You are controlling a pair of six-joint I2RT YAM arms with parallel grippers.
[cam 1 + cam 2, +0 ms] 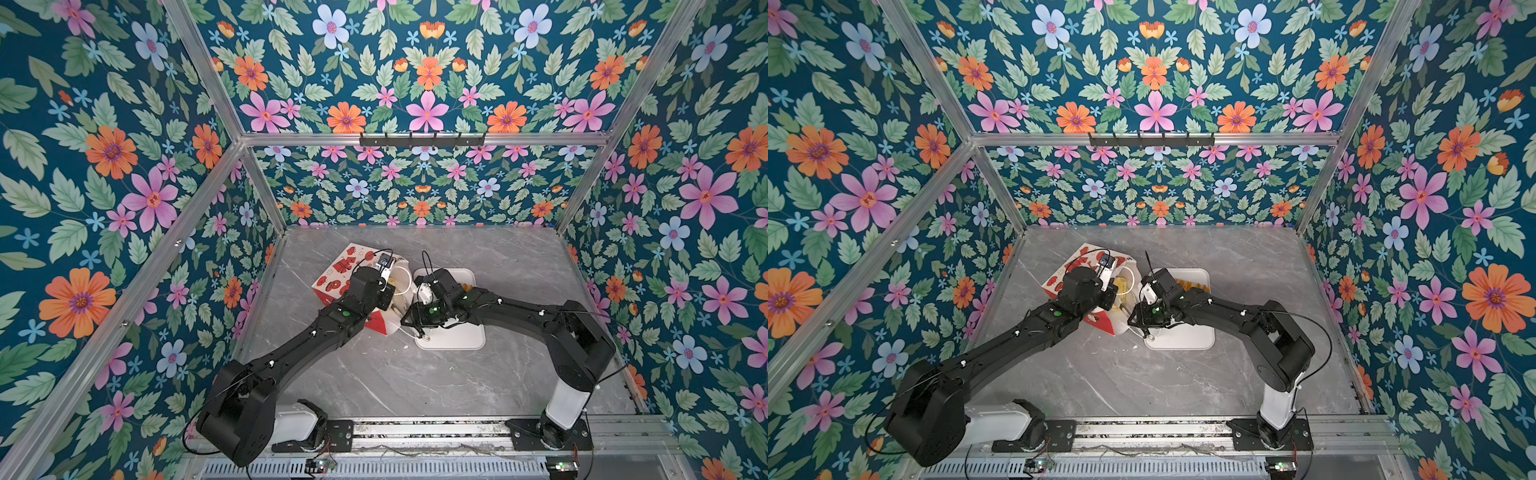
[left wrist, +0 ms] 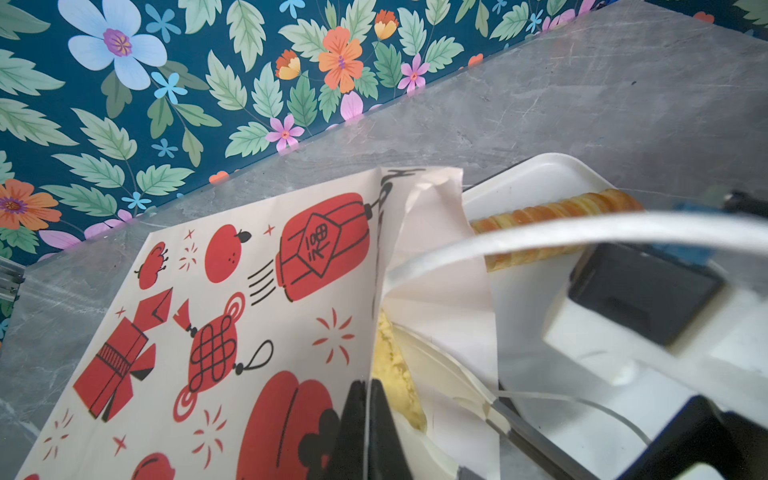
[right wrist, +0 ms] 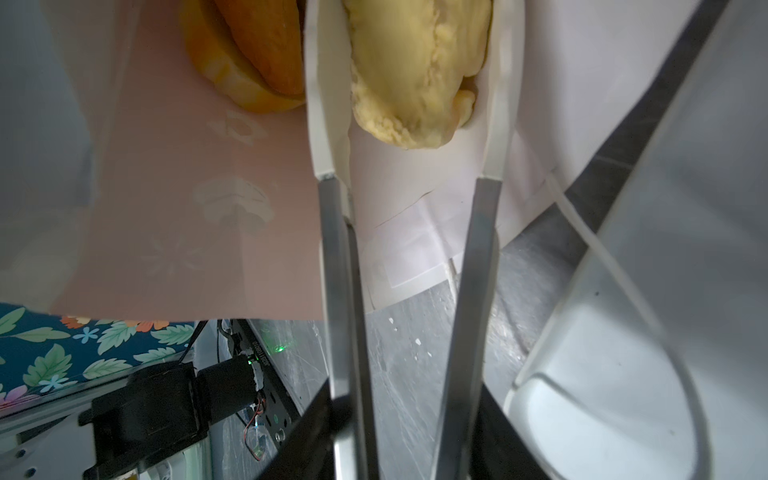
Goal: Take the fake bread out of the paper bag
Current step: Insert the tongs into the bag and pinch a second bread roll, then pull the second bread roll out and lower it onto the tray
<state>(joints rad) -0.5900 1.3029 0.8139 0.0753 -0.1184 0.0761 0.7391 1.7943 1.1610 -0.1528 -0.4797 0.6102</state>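
The paper bag (image 1: pixel 345 266) (image 2: pixel 249 311), white with red prints, lies on its side with its mouth toward the white tray (image 1: pixel 457 336). My left gripper (image 2: pixel 368 399) is shut on the upper edge of the bag's mouth and holds it up. My right gripper (image 3: pixel 411 50) reaches into the mouth. Its long white-tipped fingers (image 3: pixel 322 104) press against both sides of a pale yellow piece of fake bread (image 3: pixel 415 70) (image 2: pixel 395 365) lying inside. An orange-brown piece (image 3: pixel 257 50) rests deeper in the bag on a yellow one. A long striped loaf (image 2: pixel 561 216) (image 1: pixel 1192 284) lies on the tray.
The tray (image 1: pixel 1187 338) sits right of the bag on the grey marble table (image 1: pixel 415 382), partly under my right arm. One white cord handle (image 2: pixel 582 232) arcs across the bag's mouth. Floral walls enclose the table on three sides.
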